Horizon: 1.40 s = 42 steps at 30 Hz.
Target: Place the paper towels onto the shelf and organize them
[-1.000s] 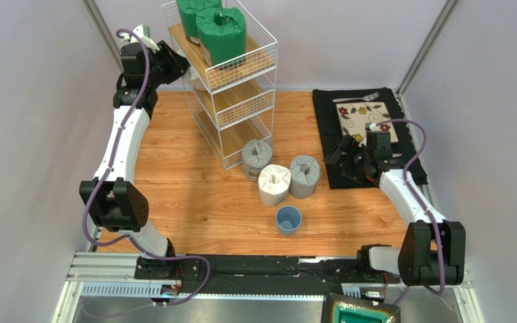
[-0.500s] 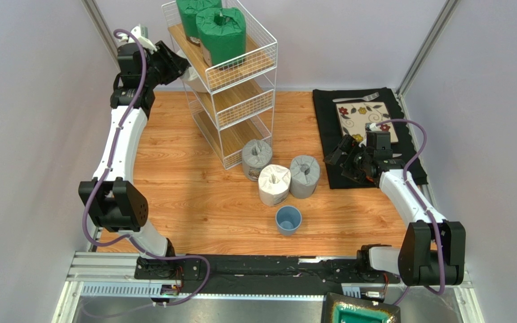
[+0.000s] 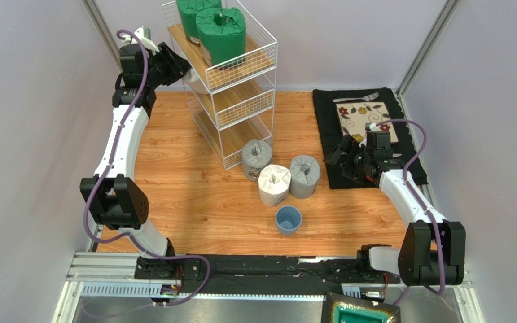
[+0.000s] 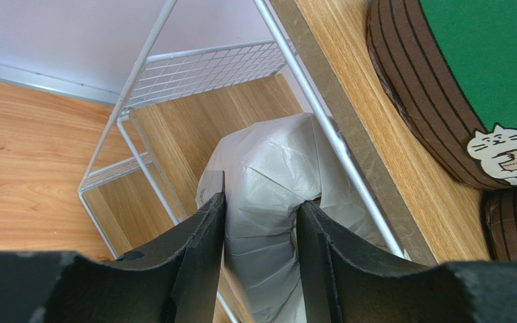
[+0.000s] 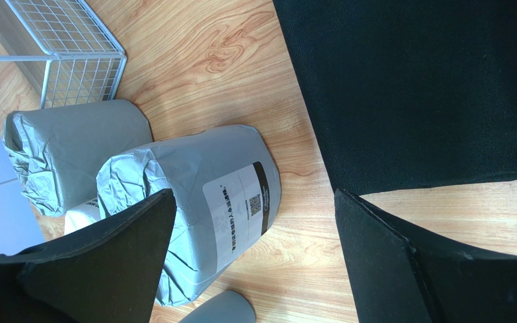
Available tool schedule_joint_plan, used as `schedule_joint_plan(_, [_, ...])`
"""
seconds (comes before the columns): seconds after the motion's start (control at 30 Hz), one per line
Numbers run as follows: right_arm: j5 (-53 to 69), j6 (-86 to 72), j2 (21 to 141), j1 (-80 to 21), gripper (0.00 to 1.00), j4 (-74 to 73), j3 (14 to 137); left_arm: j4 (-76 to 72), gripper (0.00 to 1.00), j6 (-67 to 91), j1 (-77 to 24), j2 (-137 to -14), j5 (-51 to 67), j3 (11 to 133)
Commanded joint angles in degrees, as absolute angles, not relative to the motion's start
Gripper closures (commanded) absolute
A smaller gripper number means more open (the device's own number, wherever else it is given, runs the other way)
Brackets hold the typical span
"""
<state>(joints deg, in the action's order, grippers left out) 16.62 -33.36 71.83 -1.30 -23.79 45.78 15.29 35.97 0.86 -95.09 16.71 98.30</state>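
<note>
Left arm shifted a hair; nothing else moved. Left gripper (image 4: 261, 202) is clamped on the gathered top of white roll (image 4: 275, 161) at the shelf (image 3: 258, 101) middle tier, under green rolls (image 3: 221, 33). Looks mid-placement. Three unshelved rolls (image 3: 274, 184) wait on the table. Right gripper (image 5: 253, 195) spread wide, empty, beside grey roll (image 5: 194, 188).

You see two green rolls (image 3: 222, 35), a white wire shelf (image 3: 244, 108), two grey rolls (image 3: 304, 176), white rolls (image 3: 273, 186), a blue cup (image 3: 288, 219), a black mat (image 3: 327, 128), a floral plate (image 3: 359, 118).
</note>
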Motion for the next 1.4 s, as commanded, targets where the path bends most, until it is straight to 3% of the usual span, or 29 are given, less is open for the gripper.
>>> schedule_joint_plan(0.0, [16.35,-32.96,71.1,-1.05,0.09,-23.55,46.32,12.3,0.5,36.48,1.32,-95.1,17.32,98.35])
schedule_joint_plan(0.43, [16.35,-32.96,71.19,-1.14,0.09,-23.55,46.32,11.34,0.27,36.56,1.41,-95.63,17.58,96.94])
schedule_joint_plan(0.63, [16.52,-32.96,71.37,-1.05,0.09,-23.55,46.49,10.46,0.25,36.82,1.41,-95.01,17.84,95.8])
schedule_joint_plan(0.97, [16.52,-32.87,71.28,-1.05,0.09,-23.73,46.67,-6.4,0.24,46.92,2.99,-91.93,22.5,85.96])
schedule_joint_plan(1.37, [16.7,-32.87,71.46,-1.06,0.09,-23.64,46.76,-14.32,0.24,54.49,3.78,-91.84,24.96,83.41])
